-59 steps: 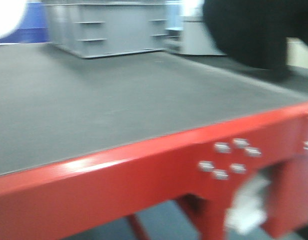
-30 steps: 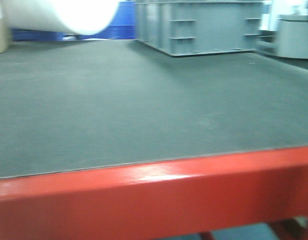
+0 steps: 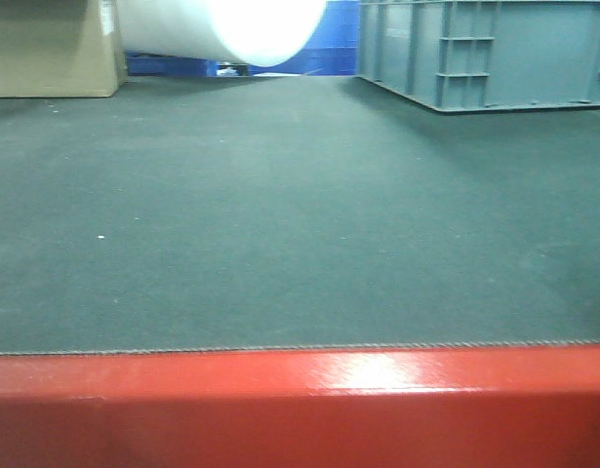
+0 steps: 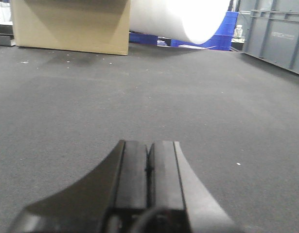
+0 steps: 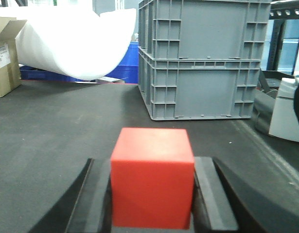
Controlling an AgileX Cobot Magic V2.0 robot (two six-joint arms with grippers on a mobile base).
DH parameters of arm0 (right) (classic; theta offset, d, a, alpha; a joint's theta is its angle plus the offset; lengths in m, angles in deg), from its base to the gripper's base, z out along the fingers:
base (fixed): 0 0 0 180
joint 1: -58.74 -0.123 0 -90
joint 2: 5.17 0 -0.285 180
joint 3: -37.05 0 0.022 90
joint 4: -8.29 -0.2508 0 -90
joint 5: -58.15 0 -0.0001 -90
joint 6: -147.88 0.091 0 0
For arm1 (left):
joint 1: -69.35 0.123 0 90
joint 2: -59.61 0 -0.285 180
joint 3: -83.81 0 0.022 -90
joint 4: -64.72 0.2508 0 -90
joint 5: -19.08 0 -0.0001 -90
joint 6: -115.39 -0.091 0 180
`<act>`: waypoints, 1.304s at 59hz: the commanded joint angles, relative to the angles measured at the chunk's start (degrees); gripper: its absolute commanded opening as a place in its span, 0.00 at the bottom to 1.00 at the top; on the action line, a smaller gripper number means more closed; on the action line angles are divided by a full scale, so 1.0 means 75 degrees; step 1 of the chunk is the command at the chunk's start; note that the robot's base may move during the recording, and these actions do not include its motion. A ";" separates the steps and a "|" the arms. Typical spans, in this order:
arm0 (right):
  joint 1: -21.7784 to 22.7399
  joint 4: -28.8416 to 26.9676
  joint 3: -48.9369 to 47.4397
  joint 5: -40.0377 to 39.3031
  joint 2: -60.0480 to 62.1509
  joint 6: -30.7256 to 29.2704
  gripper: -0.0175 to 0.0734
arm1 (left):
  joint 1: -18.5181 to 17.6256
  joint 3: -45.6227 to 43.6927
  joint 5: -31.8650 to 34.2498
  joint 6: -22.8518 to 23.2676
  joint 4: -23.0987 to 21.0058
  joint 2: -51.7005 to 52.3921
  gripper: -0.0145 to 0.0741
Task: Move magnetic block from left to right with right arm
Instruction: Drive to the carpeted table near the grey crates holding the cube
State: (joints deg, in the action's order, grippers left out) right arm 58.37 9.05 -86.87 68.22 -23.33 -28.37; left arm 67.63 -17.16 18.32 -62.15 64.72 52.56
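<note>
Right wrist view: right gripper [image 5: 152,167] pinches the block [image 5: 152,187] between its fingers [image 5: 98,194], crates [image 5: 202,58] ahead; left gripper [image 4: 148,158] pressed together.

The magnetic block [image 5: 152,177] is a small bright red cube, matte and plain-faced with crisp edges (no markings visible). It sits upright and square between the dark jaws of the right gripper [image 5: 153,194], one pressed against each side face. Its top and near faces show. Whether its underside touches the surface cannot be told.

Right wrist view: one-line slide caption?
Right claw shut on the red magnetic block, grey stacked crates ahead on the dark carpeted table.
</note>
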 commanded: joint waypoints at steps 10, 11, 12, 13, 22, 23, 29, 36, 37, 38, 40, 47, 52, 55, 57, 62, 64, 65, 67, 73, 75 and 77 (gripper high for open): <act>0.0050 0.0071 -0.0231 -0.0673 -0.0085 -0.0094 0.43 | -0.0021 0.0072 0.0673 0.0033 0.0000 0.0050 0.03; 0.0050 0.0071 -0.0231 -0.0673 -0.0085 -0.0094 0.43 | -0.0021 0.0072 0.0673 0.0033 0.0000 0.0050 0.03; 0.0050 0.0071 -0.0231 -0.0673 -0.0085 -0.0094 0.43 | -0.0021 0.0072 0.0673 0.0033 0.0000 0.0050 0.03; 0.0050 0.0071 -0.0231 -0.0673 -0.0085 -0.0094 0.43 | -0.0021 0.0072 0.0673 0.0033 0.0000 0.0050 0.03; 0.0050 0.0071 -0.0231 -0.0673 -0.0085 -0.0094 0.43 | -0.0021 0.0072 0.0673 0.0033 0.0000 0.0050 0.03; 0.0050 0.0071 -0.0231 -0.0673 -0.0085 -0.0094 0.43 | -0.0021 0.0072 0.0673 0.0033 0.0000 0.0050 0.03; 0.0050 0.0071 -0.0231 -0.0673 -0.0085 -0.0094 0.43 | -0.0021 0.0072 0.0673 0.0033 0.0000 0.0050 0.03; 0.0050 0.0071 -0.0231 -0.0673 -0.0085 -0.0094 0.43 | -0.0021 0.0072 0.0673 0.0033 0.0000 0.0050 0.03; 0.0050 0.0071 -0.0231 -0.0673 -0.0085 -0.0094 0.43 | -0.0021 0.0072 0.0673 0.0033 0.0000 0.0050 0.03; 0.0050 0.0071 -0.0231 -0.0673 -0.0085 -0.0094 0.43 | -0.0021 0.0072 0.0673 0.0033 0.0000 0.0050 0.03; 0.0050 0.0071 -0.0231 -0.0673 -0.0085 -0.0094 0.43 | -0.0021 0.0072 0.0673 0.0033 0.0000 0.0050 0.03; 0.0050 0.0071 -0.0231 -0.0673 -0.0085 -0.0094 0.43 | -0.0021 0.0072 0.0673 0.0033 0.0000 0.0050 0.03; 0.0050 0.0071 -0.0231 -0.0673 -0.0085 -0.0094 0.43 | -0.0021 0.0072 0.0673 0.0033 0.0000 0.0050 0.03; 0.0050 0.0071 -0.0231 -0.0673 -0.0085 -0.0094 0.43 | -0.0021 0.0072 0.0673 0.0033 0.0000 0.0050 0.03; 0.0050 0.0071 -0.0231 -0.0673 -0.0085 -0.0094 0.43 | -0.0021 0.0072 0.0673 0.0033 0.0000 0.0050 0.03; 0.0050 0.0071 -0.0231 -0.0682 -0.0085 -0.0094 0.43 | -0.0021 0.0072 0.0673 0.0033 0.0000 0.0050 0.03; 0.0050 0.0071 -0.0231 -0.0697 -0.0085 -0.0094 0.43 | -0.0021 0.0072 0.0673 0.0033 0.0000 0.0050 0.03; 0.0050 0.0071 -0.0231 -0.0697 -0.0085 -0.0094 0.43 | -0.0021 0.0072 0.0673 0.0033 0.0000 0.0050 0.03; 0.0050 0.0071 -0.0231 -0.0697 -0.0085 -0.0094 0.43 | -0.0021 0.0072 0.0673 0.0033 0.0000 0.0050 0.03; 0.0050 0.0071 -0.0231 -0.0844 -0.0085 -0.0094 0.43 | -0.0021 0.0072 0.0673 0.0033 0.0000 0.0050 0.03; 0.0050 0.0071 -0.0231 -0.0943 -0.0085 -0.0094 0.43 | -0.0021 0.0072 0.0673 0.0033 0.0000 0.0050 0.03; 0.0050 0.0071 -0.0231 -0.1008 -0.0085 -0.0094 0.43 | -0.0021 0.0072 0.0673 0.0033 0.0000 0.0050 0.03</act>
State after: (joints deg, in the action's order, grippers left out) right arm 58.37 9.05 -86.87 67.69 -23.33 -28.37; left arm 67.63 -17.16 18.32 -62.15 64.72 52.56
